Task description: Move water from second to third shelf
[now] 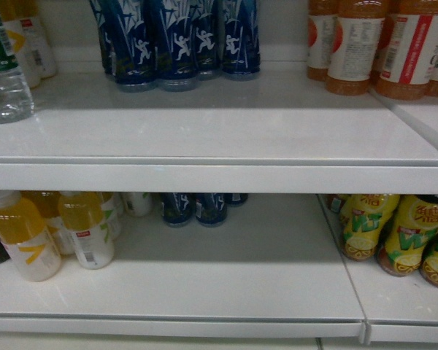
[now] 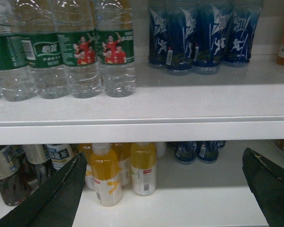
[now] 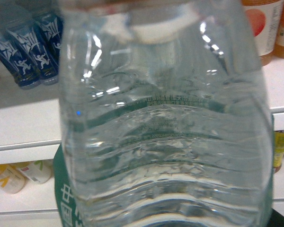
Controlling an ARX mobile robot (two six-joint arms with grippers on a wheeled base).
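our right wrist camera is filled by the water bottle (image 3: 165, 123), clear ribbed plastic with a green label edge. it sits so close that it is probably held in our right gripper, though the jaws are mostly out of frame, so we cannot tell. the bottle seems lifted off, with placing on the lower shelf (image 1: 204, 292) left to do. our left gripper (image 2: 165, 189) hangs open and empty, its dark fingers (image 2: 61, 194) spread before glossy white shelving. more water bottles (image 2: 80, 56) stand beside blue bottles (image 2: 203, 38) above.
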